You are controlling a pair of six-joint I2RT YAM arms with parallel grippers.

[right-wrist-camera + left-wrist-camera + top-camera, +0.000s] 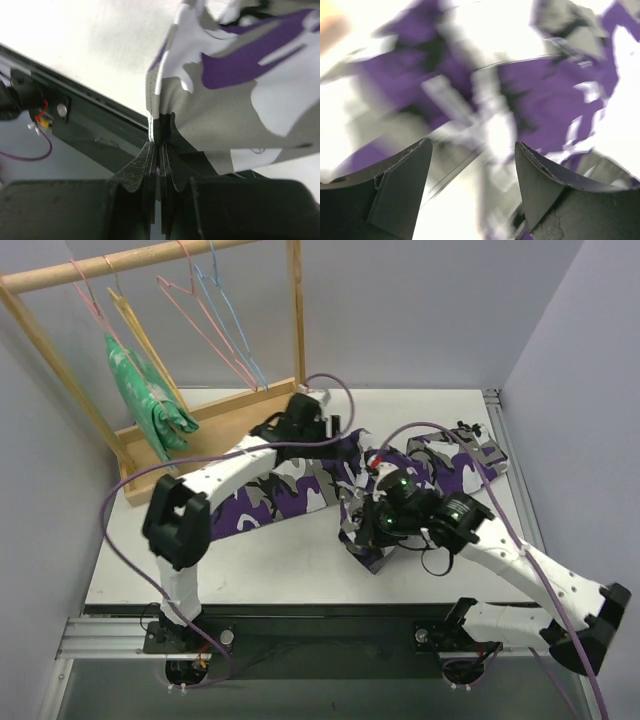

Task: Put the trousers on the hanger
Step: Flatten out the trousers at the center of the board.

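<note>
Trousers (290,495) lie spread across the worktop (250,570). My right tool (160,147) is clamped on their edge only, and my left tool (472,145) hovers above them, jaws apart. I fear this thin pinch slips when lifting.

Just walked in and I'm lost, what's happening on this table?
Two robot arms are working on the camouflage trousers, which lie spread on the table. The right gripper is shut on an edge of the cloth; the left gripper hangs open above them. The yellow hanger hangs on the rack, untouched.
</note>
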